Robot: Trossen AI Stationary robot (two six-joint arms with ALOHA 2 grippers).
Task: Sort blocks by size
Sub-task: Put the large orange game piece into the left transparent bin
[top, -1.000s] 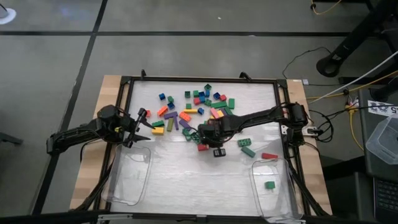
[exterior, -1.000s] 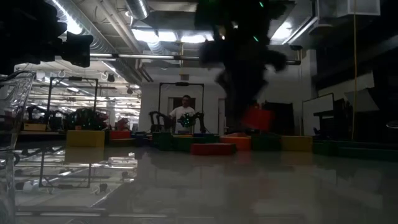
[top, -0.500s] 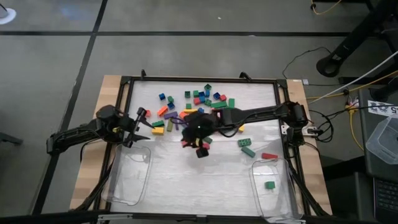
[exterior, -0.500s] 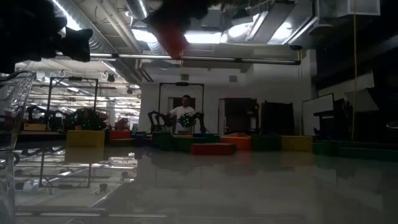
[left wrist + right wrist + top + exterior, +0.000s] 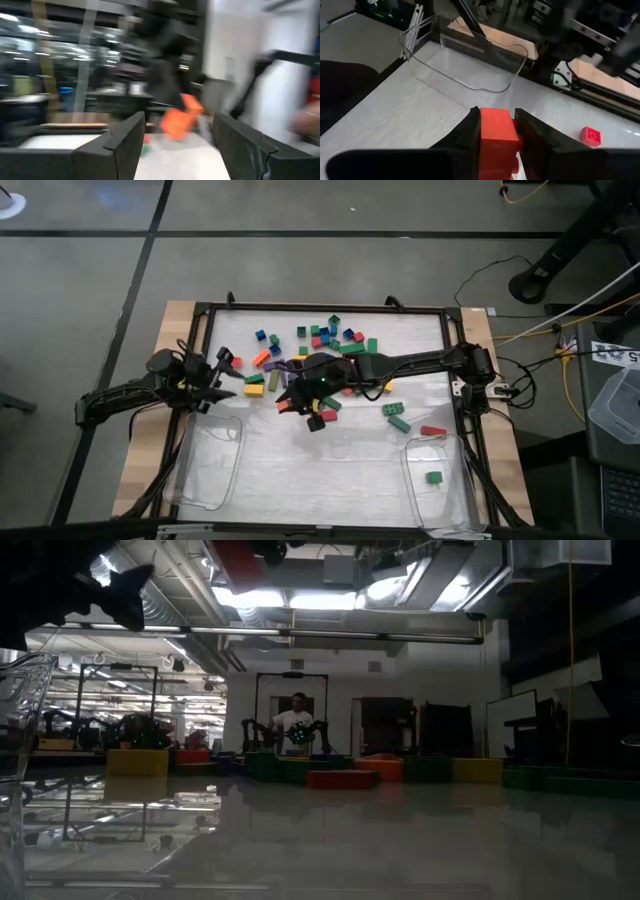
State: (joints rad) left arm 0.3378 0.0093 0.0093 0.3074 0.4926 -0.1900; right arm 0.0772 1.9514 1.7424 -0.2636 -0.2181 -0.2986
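R gripper (image 5: 496, 131) pinching orange block (image 5: 495, 135), airborne over table centre, near loose blocks (image 5: 325, 338) scattered at far side. Clear tub (image 5: 470, 65) ahead, on L side of table. L gripper (image 5: 222, 375) fingers spread, empty, waiting just beyond that tub. Judgement: carry w/ firm grip, clear tub rim before lowering, release low inside to avoid bounce-out; watch L arm proximity.

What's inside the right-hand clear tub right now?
One green block lies in the right tub. The rest of its floor looks bare; nothing covers it. The right tool carries an orange block elsewhere.
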